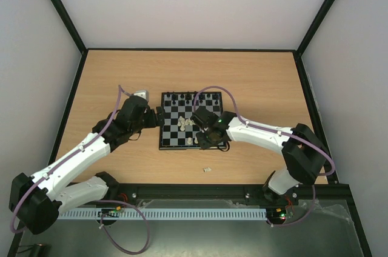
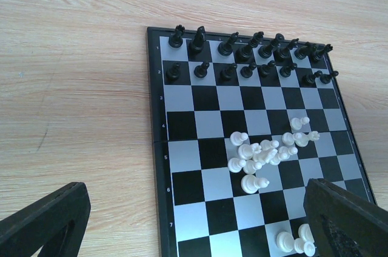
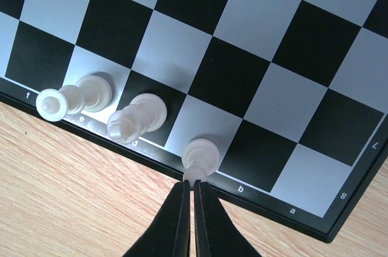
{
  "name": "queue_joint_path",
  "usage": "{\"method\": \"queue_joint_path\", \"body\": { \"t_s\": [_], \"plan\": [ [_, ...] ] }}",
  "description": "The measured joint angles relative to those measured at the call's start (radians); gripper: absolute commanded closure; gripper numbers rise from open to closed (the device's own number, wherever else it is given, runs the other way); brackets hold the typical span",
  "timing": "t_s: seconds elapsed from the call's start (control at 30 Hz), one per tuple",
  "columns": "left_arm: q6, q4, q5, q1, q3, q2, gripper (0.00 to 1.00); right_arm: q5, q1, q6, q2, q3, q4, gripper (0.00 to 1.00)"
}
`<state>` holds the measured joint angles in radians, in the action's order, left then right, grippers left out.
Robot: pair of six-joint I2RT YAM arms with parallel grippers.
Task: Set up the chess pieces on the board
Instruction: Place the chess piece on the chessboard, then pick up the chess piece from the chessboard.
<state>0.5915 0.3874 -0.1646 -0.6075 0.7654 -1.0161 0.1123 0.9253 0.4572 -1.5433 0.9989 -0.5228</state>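
Observation:
The board (image 1: 173, 137) lies mid-table with black pieces (image 1: 191, 96) in two rows along its far edge. A loose heap of white pieces (image 1: 188, 122) lies near its middle. The left wrist view shows the board (image 2: 194, 148), the black rows (image 2: 248, 57) and the white heap (image 2: 267, 151). My left gripper (image 1: 156, 117) is open and empty at the board's left edge. My right gripper (image 3: 193, 183) is shut, its tips against the top of a white piece (image 3: 201, 155) standing on the near row of the board (image 3: 242, 39). Two more white pieces (image 3: 138, 116) stand beside it.
One small white tag (image 1: 207, 170) lies on the wooden table in front of the board. Black frame rails and pale walls bound the table on three sides. The arm bases and a cable rail run along the near edge.

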Motion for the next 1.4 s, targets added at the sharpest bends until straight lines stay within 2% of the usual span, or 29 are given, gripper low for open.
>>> {"method": "queue_joint_path", "body": {
  "t_s": [0.1, 0.2, 0.37, 0.67, 0.73, 0.77, 0.8, 0.9, 1.03, 1.17, 1.3, 1.4],
  "plan": [
    [0.000, 0.000, 0.000, 0.000, 0.000, -0.001, 0.00, 0.000, 0.000, 0.000, -0.005, -0.005, 0.004, 0.89],
    [0.000, 0.000, 0.000, 0.000, 0.000, -0.001, 0.01, 0.000, 0.000, 0.003, -0.008, -0.005, 0.006, 0.88],
    [0.000, 0.000, 0.000, -0.001, 0.000, -0.001, 0.00, 0.003, 0.000, 0.003, -0.017, -0.005, 0.009, 0.97],
    [0.000, 0.000, 0.000, -0.001, 0.000, -0.001, 0.01, 0.020, 0.000, 0.002, -0.031, 0.005, 0.034, 0.97],
    [0.000, 0.000, 0.000, -0.001, 0.000, -0.001, 0.01, 0.023, 0.000, 0.001, -0.032, 0.006, 0.034, 0.90],
    [0.000, 0.000, 0.000, -0.001, 0.000, -0.001, 0.01, 0.023, 0.000, 0.000, -0.032, 0.006, 0.034, 0.79],
    [0.000, 0.000, 0.000, -0.001, 0.000, -0.001, 0.01, 0.024, 0.000, -0.002, -0.033, 0.006, 0.034, 0.73],
    [0.000, 0.000, 0.000, -0.001, 0.000, -0.001, 0.00, 0.026, 0.000, -0.002, -0.038, 0.006, 0.029, 0.58],
    [-0.001, 0.000, 0.005, -0.001, 0.000, -0.001, 0.00, 0.032, 0.000, -0.002, -0.031, 0.006, 0.024, 0.47],
    [-0.005, -0.006, 0.018, -0.005, 0.000, -0.013, 0.01, 0.050, 0.000, 0.000, -0.006, 0.009, 0.014, 0.44],
    [-0.010, -0.027, 0.036, -0.012, 0.002, -0.061, 0.01, 0.087, -0.005, 0.000, 0.047, 0.031, 0.001, 0.45],
    [-0.019, -0.040, 0.050, -0.029, 0.010, -0.117, 0.10, 0.100, -0.023, -0.001, 0.086, 0.039, 0.002, 0.48]
  ]
}}
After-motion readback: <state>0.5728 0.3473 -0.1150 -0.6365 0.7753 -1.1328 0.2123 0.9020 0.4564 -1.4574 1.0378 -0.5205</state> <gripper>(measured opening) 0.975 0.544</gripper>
